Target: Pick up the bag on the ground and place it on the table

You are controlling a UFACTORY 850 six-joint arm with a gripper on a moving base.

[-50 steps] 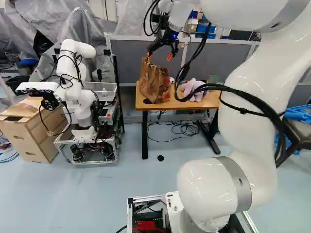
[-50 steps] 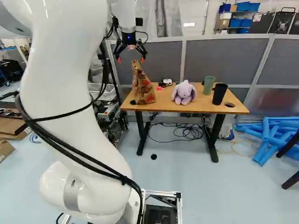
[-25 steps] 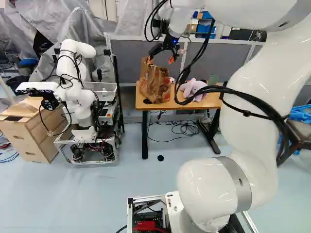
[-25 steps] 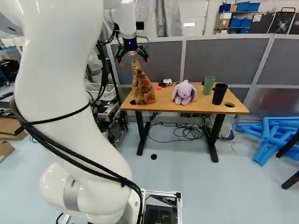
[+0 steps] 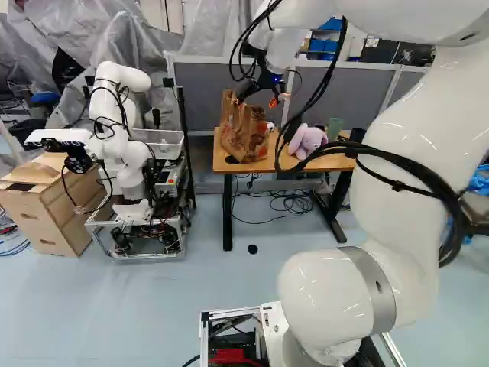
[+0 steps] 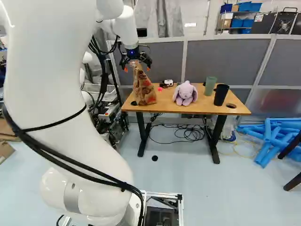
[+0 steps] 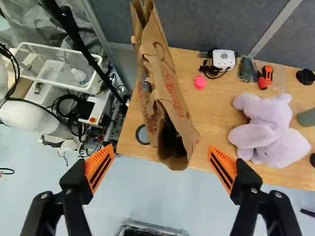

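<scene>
The gripper (image 6: 137,68) hangs at the top of the brown paper bag (image 6: 143,89) in the right base view. That bag (image 5: 243,131) stands upright on the wooden table (image 5: 328,162), at its left end. In the wrist view the gripper (image 7: 160,167) is wide open, its orange-padded fingers far apart. The bag (image 7: 167,93) lies ahead of the gap between them, its open top facing the camera, with neither finger seen gripping it.
A lilac plush rabbit (image 6: 185,93), a green cup (image 6: 210,86) and a black cup (image 6: 221,94) stand on the table. Another robot (image 5: 122,130) is left of it. Grey partitions (image 6: 225,61) rise behind; blue tubes (image 6: 273,136) lie at the right.
My arm has come lower and nearer to the bag, with the gripper tilting. The gripper has stayed open, and the bag and the base have not moved.
</scene>
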